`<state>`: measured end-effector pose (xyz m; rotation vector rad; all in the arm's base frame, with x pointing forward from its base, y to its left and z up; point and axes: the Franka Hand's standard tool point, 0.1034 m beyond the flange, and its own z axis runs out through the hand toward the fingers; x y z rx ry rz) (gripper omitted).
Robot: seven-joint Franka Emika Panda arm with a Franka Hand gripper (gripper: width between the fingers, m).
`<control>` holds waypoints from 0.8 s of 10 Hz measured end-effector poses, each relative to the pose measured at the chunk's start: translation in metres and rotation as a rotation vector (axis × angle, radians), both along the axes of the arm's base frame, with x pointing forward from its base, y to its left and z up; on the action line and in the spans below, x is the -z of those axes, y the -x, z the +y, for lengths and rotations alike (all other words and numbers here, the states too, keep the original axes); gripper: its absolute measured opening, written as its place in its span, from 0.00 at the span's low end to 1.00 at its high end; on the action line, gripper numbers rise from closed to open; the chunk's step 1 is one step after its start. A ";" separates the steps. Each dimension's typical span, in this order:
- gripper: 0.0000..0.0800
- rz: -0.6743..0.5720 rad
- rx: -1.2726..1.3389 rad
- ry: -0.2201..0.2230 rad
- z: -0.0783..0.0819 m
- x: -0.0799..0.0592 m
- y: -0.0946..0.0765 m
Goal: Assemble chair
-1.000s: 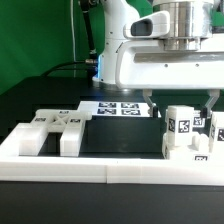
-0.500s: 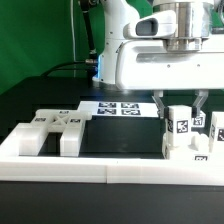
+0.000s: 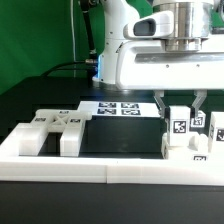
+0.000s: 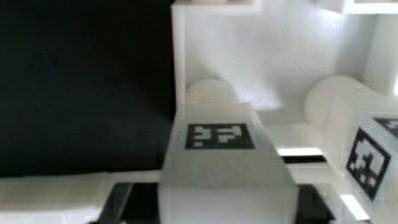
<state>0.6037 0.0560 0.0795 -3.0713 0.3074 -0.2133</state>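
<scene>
Nearest, a low white border wall [image 3: 100,165] runs across the front of the black surface [image 3: 120,138]. Just behind it, toward the exterior view's left, lie the flat chair pieces [image 3: 55,128], a low white slab with raised blocks on it. Toward the exterior view's right stands a cluster of tagged chair blocks [image 3: 200,150], packed close together against the wall. Among them stands the upright chair block [image 3: 181,124], with a black-and-white tag on its near face. The jaws come down from above, one on each side of its top. They are closed partway. In the wrist view the upright chair block [image 4: 222,150] fills the gap between them, so they grip it. A round-topped neighbour piece [image 4: 347,110] stands just beside it. Farther back the marker board [image 3: 118,107] lies flat on the surface, with a green backdrop [image 3: 40,40] behind.
</scene>
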 end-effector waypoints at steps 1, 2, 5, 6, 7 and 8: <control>0.36 0.001 0.104 -0.014 -0.001 0.000 -0.003; 0.36 0.002 0.208 -0.029 0.000 0.000 -0.004; 0.36 0.006 0.545 -0.075 0.004 0.001 -0.008; 0.36 0.010 0.660 -0.098 0.003 0.001 -0.009; 0.36 0.014 0.788 -0.126 0.003 0.001 -0.011; 0.36 0.017 0.891 -0.143 0.002 0.001 -0.011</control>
